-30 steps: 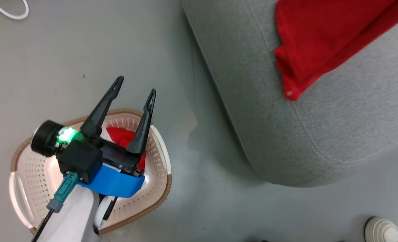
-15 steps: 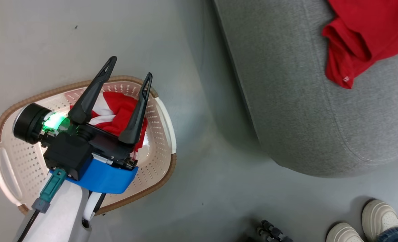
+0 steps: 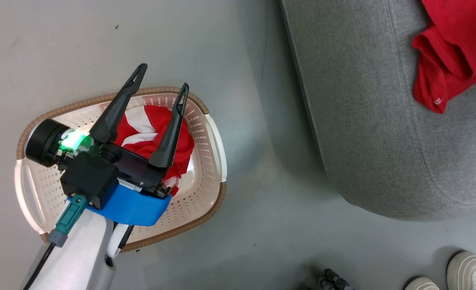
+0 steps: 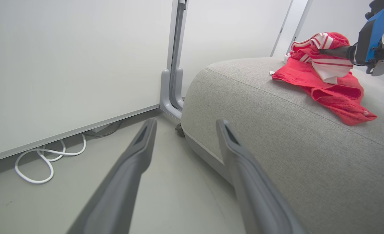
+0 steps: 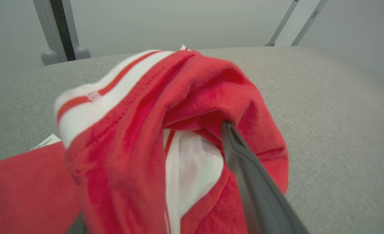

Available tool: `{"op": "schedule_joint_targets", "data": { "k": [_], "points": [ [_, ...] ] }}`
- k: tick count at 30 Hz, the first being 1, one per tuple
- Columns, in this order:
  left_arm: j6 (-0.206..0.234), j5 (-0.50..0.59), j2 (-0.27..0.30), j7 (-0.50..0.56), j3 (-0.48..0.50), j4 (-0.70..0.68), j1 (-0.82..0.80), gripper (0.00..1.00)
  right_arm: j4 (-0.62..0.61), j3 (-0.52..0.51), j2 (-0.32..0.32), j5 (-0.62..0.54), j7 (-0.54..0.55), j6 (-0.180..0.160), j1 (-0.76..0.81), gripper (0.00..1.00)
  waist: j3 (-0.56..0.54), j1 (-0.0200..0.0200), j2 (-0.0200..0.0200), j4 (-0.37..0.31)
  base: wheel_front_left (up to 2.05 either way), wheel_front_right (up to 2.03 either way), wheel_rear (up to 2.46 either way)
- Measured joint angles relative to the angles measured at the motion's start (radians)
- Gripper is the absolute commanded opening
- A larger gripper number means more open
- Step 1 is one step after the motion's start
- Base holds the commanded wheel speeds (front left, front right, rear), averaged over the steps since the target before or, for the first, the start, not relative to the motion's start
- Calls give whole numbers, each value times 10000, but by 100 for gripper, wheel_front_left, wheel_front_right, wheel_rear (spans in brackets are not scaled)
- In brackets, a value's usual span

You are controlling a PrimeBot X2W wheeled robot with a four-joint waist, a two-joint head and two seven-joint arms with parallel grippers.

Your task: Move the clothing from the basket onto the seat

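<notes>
The seat takes up the right of the scene and carries one red garment at its far right. The basket stands on the floor to the left, well apart from the seat, with the second garment bunched inside.

We see three risks. On the seat, cloth is draped over the right gripper. Its one visible finger stands well off centre, so we read the jaws as spread and clamping nothing. But a red fold hoods that fingertip, and the other finger is hidden under fabric. If the arm pulls away, the snagged fold may drag the garment toward the seat's edge or onto the floor. At the basket, the light plastic may tip or slide if a grasp catches the rim along with the cloth. A shallow pinch may also drop the garment over the gap.

The left gripper hovers over the basket, jaws wide open and empty. The second garment lies below it, between the two fingers. The fingers point out across the floor, not down at the cloth, so we judge they must tilt down to reach it.
</notes>
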Motion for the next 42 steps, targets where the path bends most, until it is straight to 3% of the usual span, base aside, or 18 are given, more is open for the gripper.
{"op": "schedule_joint_targets", "data": {
  "k": [12, 22, 31, 42],
  "points": [
    [42, -360, -479, -349, -121, 1005, 94, 100, 571, 167, 75, -629, -619, 0, 425, 100, -1088, -1, 0, 118, 0, 0, 0],
    [48, -754, -1300, -428, 364, 1770, 1034, 100, 504, 1580, 594, -286, -915, 0, 2144, 100, -3034, -3, 1, 387, 0, 0, 0],
    [29, -846, -1902, -430, 1081, 2272, 2153, 100, -2123, 3638, 1055, 876, -932, 0, 4777, 100, -4702, -4, 1, 731, 0, 0, 0],
    [-10, -734, -2255, -430, 2140, 2608, 3314, 100, -5173, 4479, 1756, 1599, -777, 0, 7866, 100, -6309, -4, 1, 1378, 0, 0, 0]
  ]
}}
